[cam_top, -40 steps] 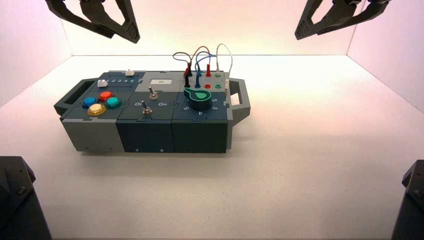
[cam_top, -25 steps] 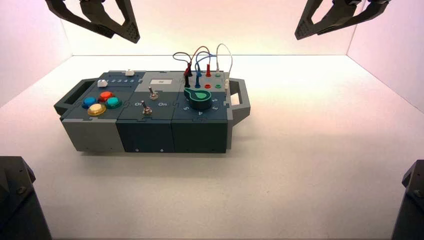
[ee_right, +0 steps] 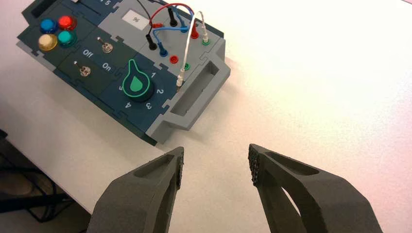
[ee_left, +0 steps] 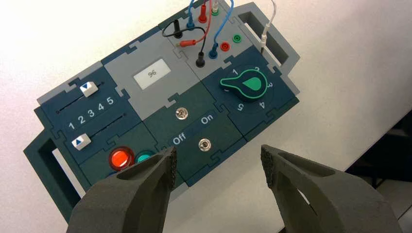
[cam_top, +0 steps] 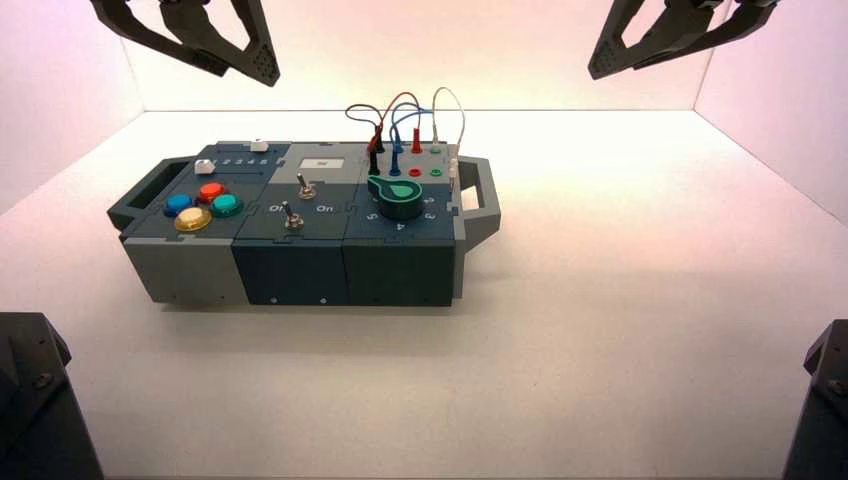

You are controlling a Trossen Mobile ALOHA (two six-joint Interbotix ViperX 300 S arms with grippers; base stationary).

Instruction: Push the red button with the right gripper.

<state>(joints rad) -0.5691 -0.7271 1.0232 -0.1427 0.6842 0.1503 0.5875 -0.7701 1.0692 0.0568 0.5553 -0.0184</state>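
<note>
Right pincer (ee_right: 216, 162) hovering wide open over the desk (ee_right: 301, 97) | red button (ee_right: 67, 22) glowing among its neighbours | left pincer (ee_left: 218, 160) idling above, also open

Looks like a robotics lab: pale walls (cam_top: 430, 60) enclose a bright surface (cam_top: 620, 380) below the right hand (cam_top: 655, 45).

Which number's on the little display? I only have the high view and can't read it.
Observer: The left wrist view shows 96 on the white display.

Operator: Right gripper open or shut?

Observer: The right gripper is open, its two fingers well apart with bare table between them, off the box's handle end.

Operator: Anything in the left one?

Observer: Nothing; the left gripper is open too, hanging with its fingers apart.
</note>
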